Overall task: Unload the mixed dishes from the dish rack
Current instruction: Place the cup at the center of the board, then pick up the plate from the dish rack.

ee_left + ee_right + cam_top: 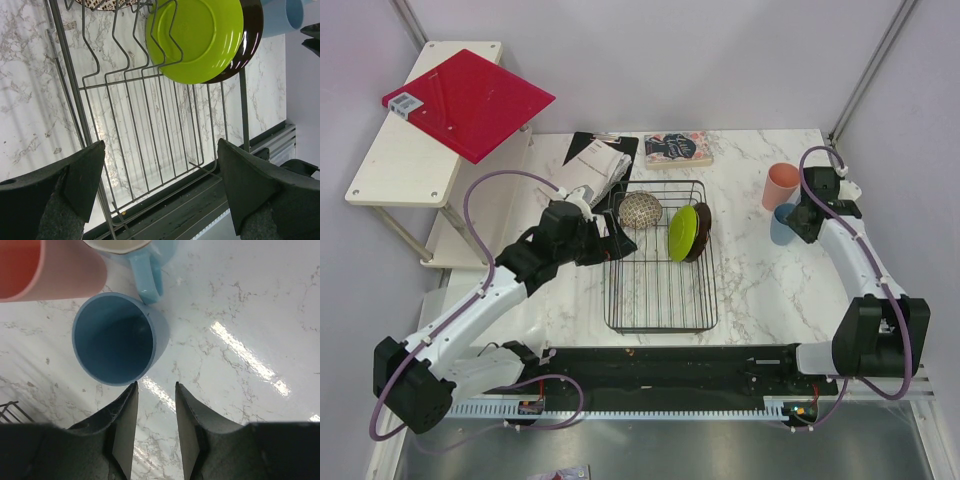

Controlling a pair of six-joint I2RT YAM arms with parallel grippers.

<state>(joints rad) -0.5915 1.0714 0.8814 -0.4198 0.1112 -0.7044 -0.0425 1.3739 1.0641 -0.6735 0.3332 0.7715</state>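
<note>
The black wire dish rack lies mid-table. At its far end stand a speckled bowl, a lime green plate and, right behind it, a dark-backed plate. My left gripper hovers wide open over the rack's left side, holding nothing; the left wrist view shows rack wires and the green plate ahead. At the right, the pink cup, light blue mug and darker blue cup stand on the table. My right gripper is open and empty, just beside the darker blue cup.
A white shelf with a red square board stands at the far left. A book and a black clipboard with papers lie behind the rack. A black rail runs along the near edge.
</note>
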